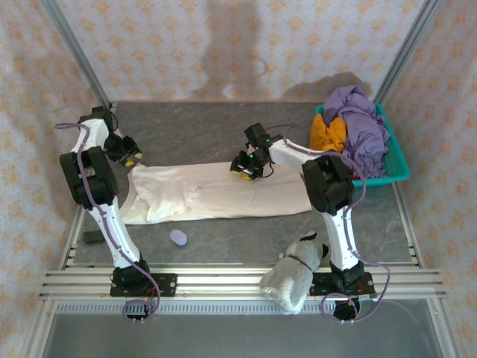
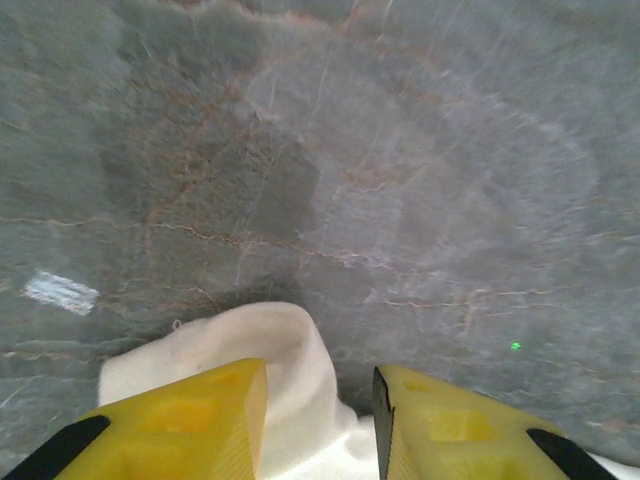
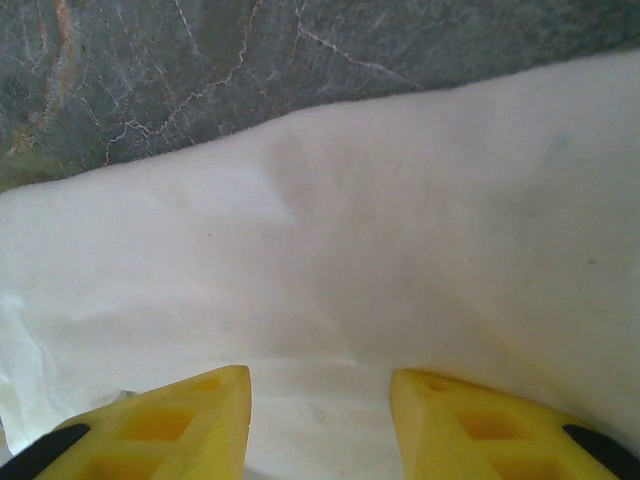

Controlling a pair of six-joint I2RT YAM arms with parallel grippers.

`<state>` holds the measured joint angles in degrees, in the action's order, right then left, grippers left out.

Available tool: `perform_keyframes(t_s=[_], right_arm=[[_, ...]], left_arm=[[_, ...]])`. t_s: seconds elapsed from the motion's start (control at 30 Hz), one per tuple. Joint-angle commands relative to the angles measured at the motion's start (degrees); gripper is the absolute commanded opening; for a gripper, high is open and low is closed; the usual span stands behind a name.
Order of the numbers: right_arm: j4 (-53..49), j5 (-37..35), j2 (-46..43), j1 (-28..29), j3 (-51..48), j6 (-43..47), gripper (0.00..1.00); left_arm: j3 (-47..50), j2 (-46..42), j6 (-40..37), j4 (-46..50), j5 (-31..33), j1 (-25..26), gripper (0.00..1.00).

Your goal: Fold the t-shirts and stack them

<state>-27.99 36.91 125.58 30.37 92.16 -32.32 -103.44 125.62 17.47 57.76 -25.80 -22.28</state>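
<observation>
- Left fingers (image 2: 200, 420), yellow, stand partly open at the corner of a cream-white cloth t-shirt (image 1: 223, 195); a raised fold of it lies below them, clear of both fingers.
- Right fingers (image 3: 180, 420) are parted about as far over the shirt's far edge, flat cloth beneath them, nothing pinched.
- The shirt lies spread across the grey marbled bench (image 1: 194, 134).
- Purple t-shirt (image 1: 365, 123) and orange t-shirt (image 1: 328, 134) sit heaped in a teal plastic basket (image 1: 399, 168) at the right.
</observation>
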Motion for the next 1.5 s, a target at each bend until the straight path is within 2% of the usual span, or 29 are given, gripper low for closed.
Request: perform_keyframes(t_s=[0.0, 0.1, 0.17, 0.4, 0.73, 0.87, 1.0, 1.07, 1.13, 1.2, 1.27, 1.4, 1.47], right_arm=[[-6.33, -4.12, 3.1, -0.66, -0.66, 0.86, 0.43], [-6.33, -4.12, 3.1, -0.66, -0.75, 0.91, 0.43], [-6.41, -4.17, 3.17, -0.66, -0.67, 1.0, 0.43], [-6.73, -4.52, 3.39, -0.74, -1.5, 1.0, 0.43], [-2.69, -3.18, 2.32, -2.15, -8.62, -0.91, 0.43], [-2.69, -3.25, 2.1, -2.51, -8.95, -0.49, 0.43], [-2.07, -0.11, 1.5, -2.51, -7.38, 0.18, 0.44], [-3.37, 1.26, 0.94, -2.51, -5.58, 1.18, 0.45], [-4.52, 2.54, 0.0, -2.53, -3.76, 2.33, 0.45], [-4.99, 3.99, -1.61, -2.51, -2.5, 3.17, 0.46], [-5.56, 4.98, -2.93, -2.51, -1.45, 3.46, 0.47], [-6.84, 5.92, -4.77, -2.5, -0.02, 3.26, 0.48], [-7.74, 5.5, -5.6, -2.5, 0.43, 3.48, 0.49]], left_arm=[[-1.72, 2.09, -2.08, 4.2, 3.3, 1.03, 0.35], [-1.49, 2.91, -2.48, 4.05, 3.9, 1.53, 0.35], [-1.38, 3.44, -2.45, 4.18, 4.39, 1.54, 0.31], [-1.32, 2.14, -2.12, 3.79, 8.75, 0.68, 0.02], [-1.95, 0.72, 1.13, 2.28, 5.64, -4.6, 0.0], [-1.68, 0.77, 1.45, 1.77, 3.36, -6.0, 0.0], [-0.96, 0.94, 1.42, 1.08, 0.17, -6.0, 0.0], [-0.23, 0.68, 1.6, 0.07, -1.89, -5.78, 0.04], [-0.19, -0.26, 1.42, 0.23, -2.39, -5.32, 0.12], [0.67, -2.91, 1.59, 0.13, -0.04, -4.99, 0.27], [3.39, -7.15, 2.45, -1.59, 2.3, -5.1, 0.38], [7.96, -12.83, 3.98, -3.83, 8.5, -6.02, 0.43], [8.88, -12.72, 4.77, -3.02, 6.68, -7.66, 0.42]])
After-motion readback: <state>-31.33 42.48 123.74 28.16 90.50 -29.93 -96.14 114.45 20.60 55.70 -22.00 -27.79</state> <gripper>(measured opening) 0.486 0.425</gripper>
